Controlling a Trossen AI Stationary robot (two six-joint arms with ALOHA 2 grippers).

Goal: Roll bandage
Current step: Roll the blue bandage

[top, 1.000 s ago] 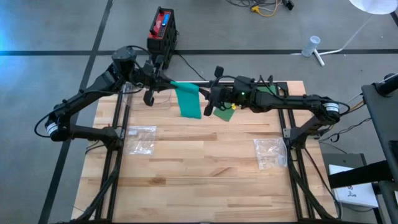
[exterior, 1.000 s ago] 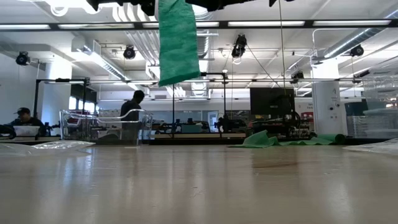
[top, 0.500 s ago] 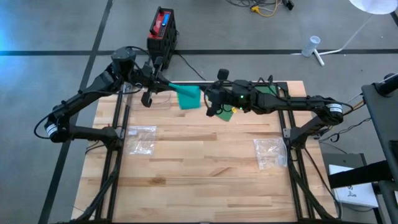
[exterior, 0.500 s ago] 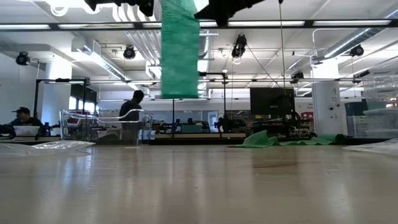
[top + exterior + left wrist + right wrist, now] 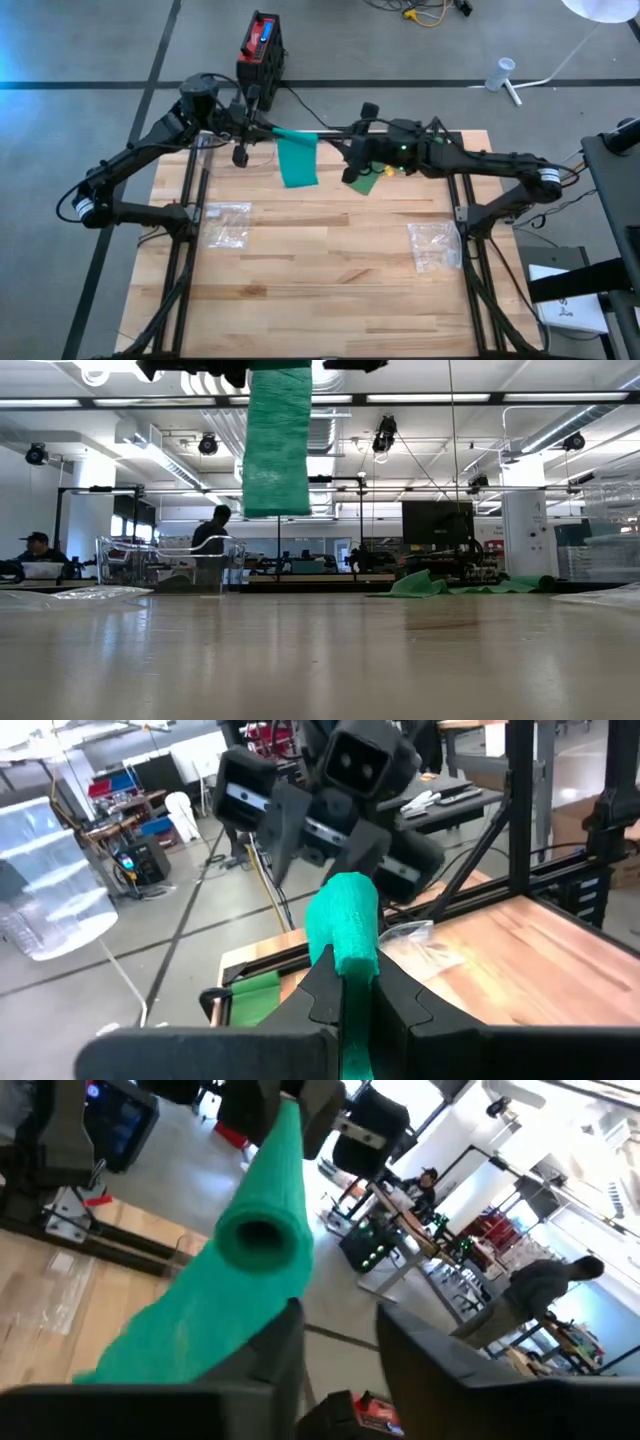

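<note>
Wooden tabletop w/ plastic bags; left hand clenched on green bandage, hanging above tabletop's far edge; right hand just beside roll, fingers apart, released.

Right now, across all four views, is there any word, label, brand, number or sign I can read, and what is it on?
None can be read.
Green bandage: plain, no print visible.
Red and black box on the floor: any marking too small to read.
Clear plastic bags: no readable label.
Screens in the room behind: too blurred to read.
</note>
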